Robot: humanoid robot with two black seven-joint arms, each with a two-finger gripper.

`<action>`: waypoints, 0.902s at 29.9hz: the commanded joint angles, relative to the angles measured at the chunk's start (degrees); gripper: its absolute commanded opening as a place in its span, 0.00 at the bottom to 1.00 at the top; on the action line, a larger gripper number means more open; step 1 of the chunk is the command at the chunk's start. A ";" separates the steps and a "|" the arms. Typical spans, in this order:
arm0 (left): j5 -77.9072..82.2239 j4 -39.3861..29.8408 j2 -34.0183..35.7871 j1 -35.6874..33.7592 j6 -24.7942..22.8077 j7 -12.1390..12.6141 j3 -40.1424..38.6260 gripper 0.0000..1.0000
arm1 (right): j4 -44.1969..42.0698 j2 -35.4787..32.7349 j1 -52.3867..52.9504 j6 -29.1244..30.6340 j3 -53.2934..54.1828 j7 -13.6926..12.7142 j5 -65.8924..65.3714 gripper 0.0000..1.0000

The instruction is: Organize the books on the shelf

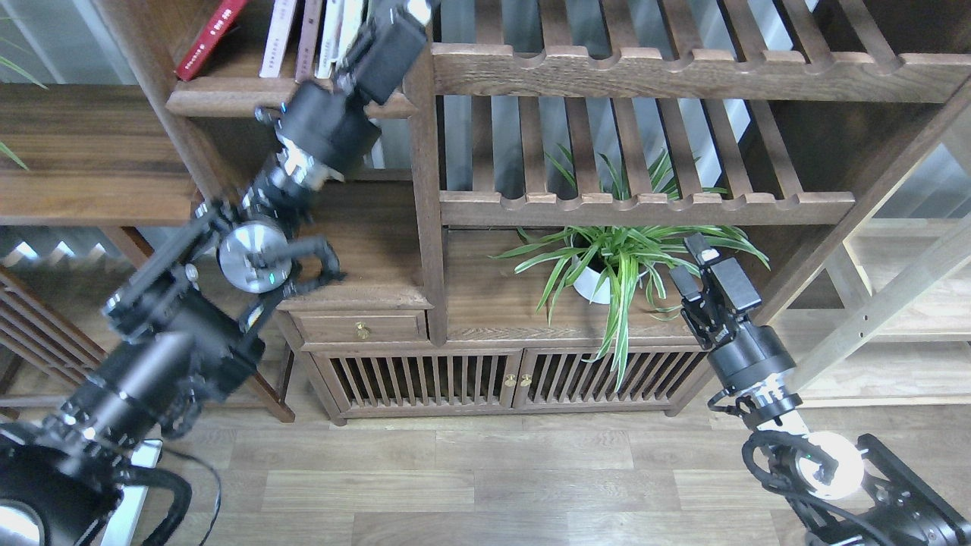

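The shelf (250,100) is a dark flat board with a moulded front edge at the top left. On it a red book (206,36) leans to the right. A pale book (273,34) and a brownish-spined book (309,38) stand upright beside it, then thin white books (334,34). My left gripper (402,19) reaches up in front of the right end of the row, against the post. Its fingers run off the top edge. My right gripper (689,264) is open and empty, low at the right beside the plant.
A potted spider plant (618,258) stands on the lower cabinet top. Slatted racks (645,205) with scalloped rails fill the right side. A thick post (426,189) divides the unit. A small drawer (362,326) and slatted doors sit below. A wooden ladder frame (887,303) leans at the right.
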 commanded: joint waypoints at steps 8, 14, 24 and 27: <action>0.30 0.01 -0.12 7.82 0.00 0.57 10.09 0.98 | 1.85 0.85 6.54 0.00 1.02 -0.01 -0.06 0.90; 0.39 0.01 -0.12 7.91 0.00 0.65 10.79 0.98 | 2.73 4.71 11.02 0.00 0.67 -0.01 -0.50 0.90; 0.39 0.01 -0.12 7.39 0.00 0.74 10.53 0.98 | 2.91 11.57 14.90 -0.93 -0.03 -0.10 -5.42 0.90; 0.39 -0.26 -0.12 7.39 0.00 0.74 10.35 0.98 | 2.91 11.75 14.90 -0.93 -0.21 -0.10 -5.51 0.90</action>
